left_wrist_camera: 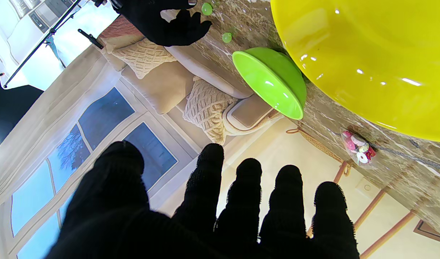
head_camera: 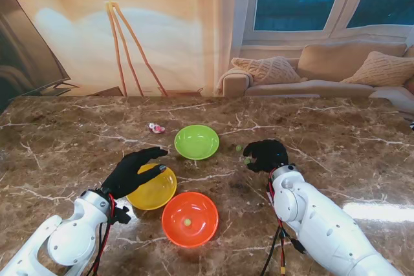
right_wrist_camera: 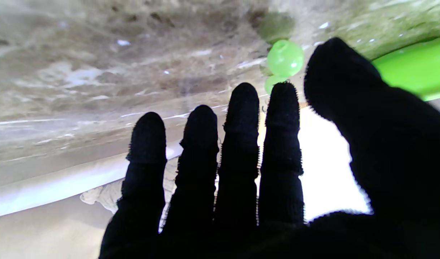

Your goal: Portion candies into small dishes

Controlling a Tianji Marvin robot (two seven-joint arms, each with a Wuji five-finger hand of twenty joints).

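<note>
Candies were my target: two small green ones lay loose on the marble table [head_camera: 77, 134], one [head_camera: 246, 160] just beside my right hand [head_camera: 266, 155] and another [head_camera: 238, 148] a little farther from me, both between that hand and the green dish [head_camera: 196, 141]. The right wrist view showed the fingers [right_wrist_camera: 243, 108] spread apart and holding nothing, with the nearer candy just past the tips of the index finger and thumb. My left hand [head_camera: 134, 171] hovered over the yellow dish [head_camera: 154, 192], fingers apart as well, nothing in it. The orange dish [head_camera: 189, 218], nearest to me, already held one green candy [head_camera: 187, 222]; the green and yellow dishes looked empty as far as I could tell. A pink wrapped sweet [head_camera: 155, 128] sat well apart, farther from me and left of the green dish. I judged the step in hand to be the pick of the nearer green candy with the right hand. To do it well I would lower the palm until thumb and index straddled the candy, then close slowly from both sides, since a round candy on polished stone would likely roll away from a one-sided push. I would keep the other fingers lifted so they did not knock the second candy, and carry low to the green dish.
</note>
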